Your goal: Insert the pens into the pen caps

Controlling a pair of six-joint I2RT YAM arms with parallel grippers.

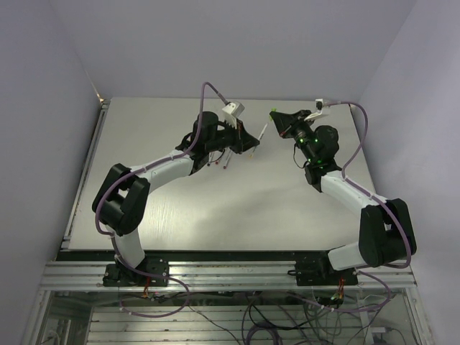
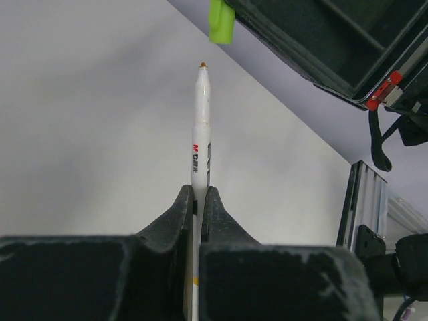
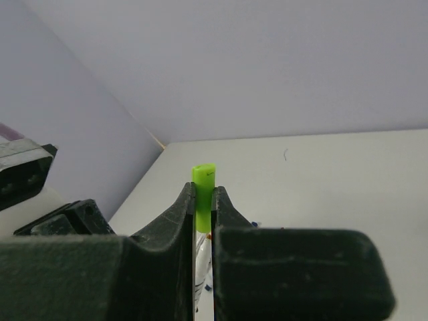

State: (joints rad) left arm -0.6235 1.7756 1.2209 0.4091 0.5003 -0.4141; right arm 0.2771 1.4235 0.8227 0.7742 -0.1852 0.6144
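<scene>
My left gripper [image 1: 251, 144] [image 2: 198, 192] is shut on a white pen [image 1: 263, 131] [image 2: 200, 134] with an orange-brown tip, which points up and away toward the right arm. My right gripper [image 1: 278, 117] [image 3: 204, 192] is shut on a light green pen cap [image 1: 273, 113] [image 3: 204, 184] [image 2: 221, 20]. In the left wrist view the cap hangs just above and slightly right of the pen's tip, with a small gap between them. Both are held in the air above the back of the table. Between the right gripper's fingers the white pen [image 3: 202, 265] shows below the cap.
More pens [image 1: 226, 161] lie on the grey table [image 1: 215, 208] under the left forearm. A purple cable [image 1: 210, 88] loops above the left wrist. The table's left rail [image 1: 85, 172] and the back wall bound the area. Small blue bits [image 3: 253, 224] lie on the table.
</scene>
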